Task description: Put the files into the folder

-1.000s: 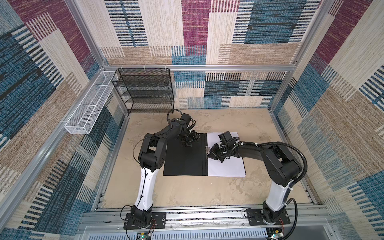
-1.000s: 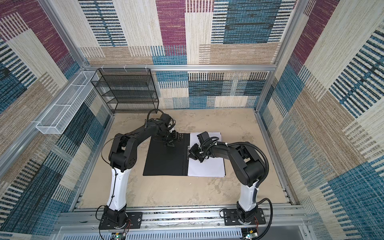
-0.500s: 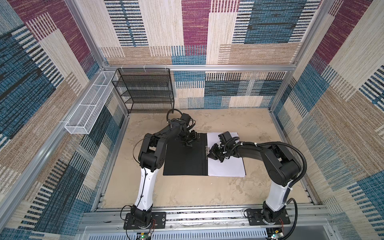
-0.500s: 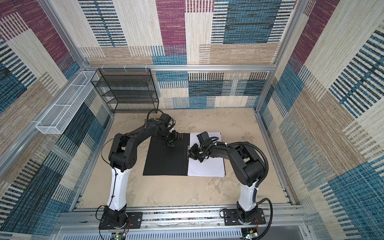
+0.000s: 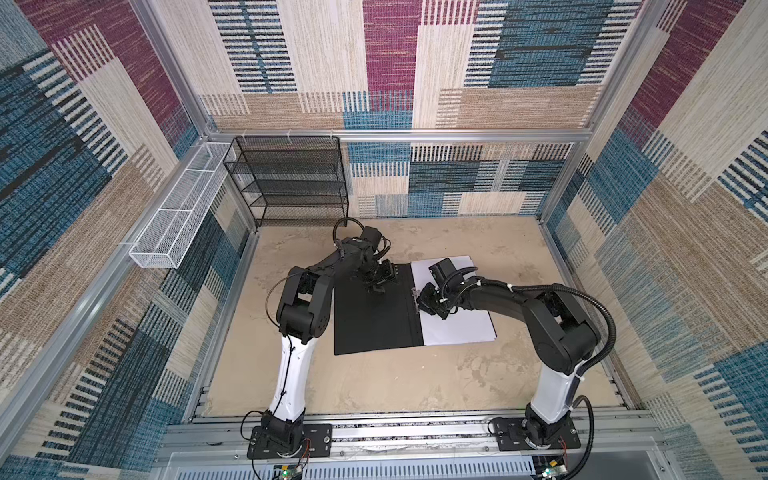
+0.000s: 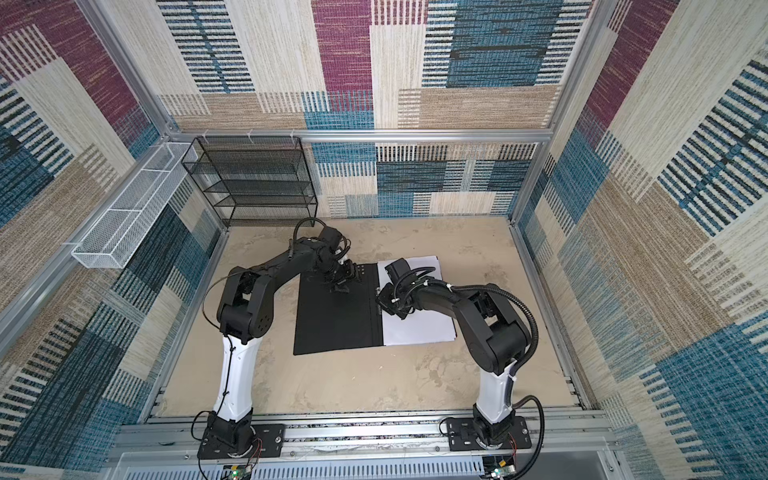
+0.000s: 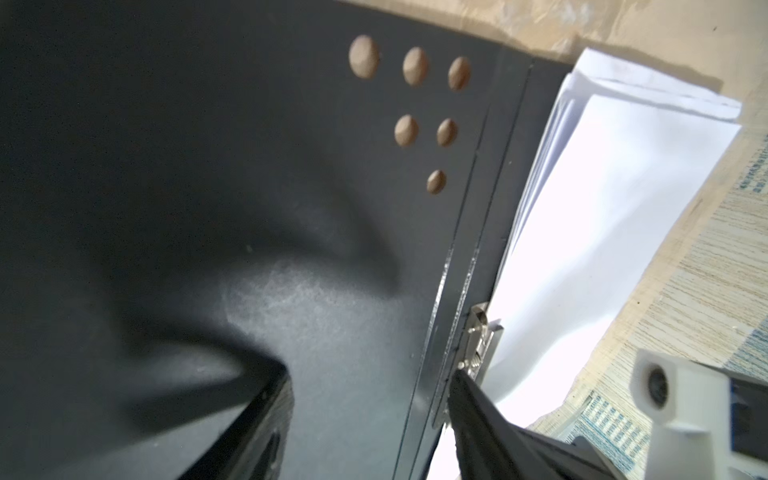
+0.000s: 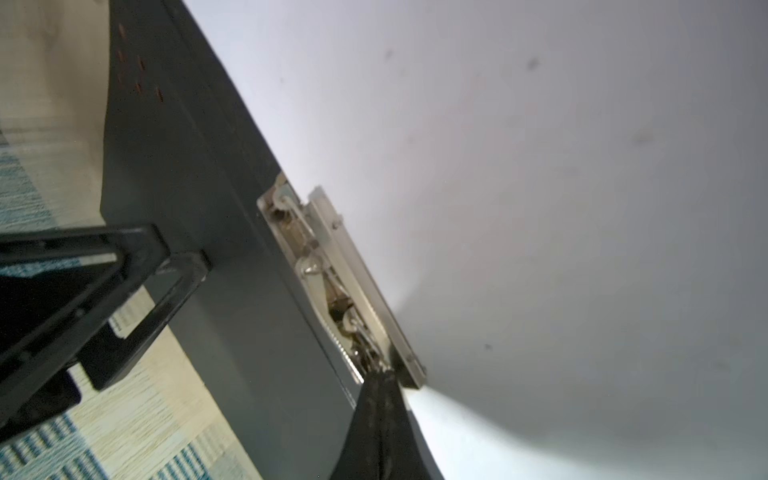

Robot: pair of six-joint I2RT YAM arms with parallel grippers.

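Note:
The folder (image 5: 374,320) (image 6: 336,320) lies open on the table with its black inside up. The files (image 5: 457,328) (image 6: 419,328) are a white stack on its right half, with edges slightly fanned in the left wrist view (image 7: 602,208). A metal clip (image 5: 414,296) (image 8: 332,282) (image 7: 478,345) sits at the spine over the stack's edge. My right gripper (image 5: 422,305) (image 6: 384,305) (image 8: 380,372) is shut, its tips touching the clip's end. My left gripper (image 5: 376,289) (image 6: 340,289) (image 7: 370,372) is open over the bare left flap (image 7: 208,166), nothing between its fingers.
A black wire-mesh rack (image 5: 291,183) stands at the back left wall. A white wire basket (image 5: 178,216) hangs on the left rail. Beige table (image 5: 374,382) lies bare in front of the folder. Metal frame posts edge the table.

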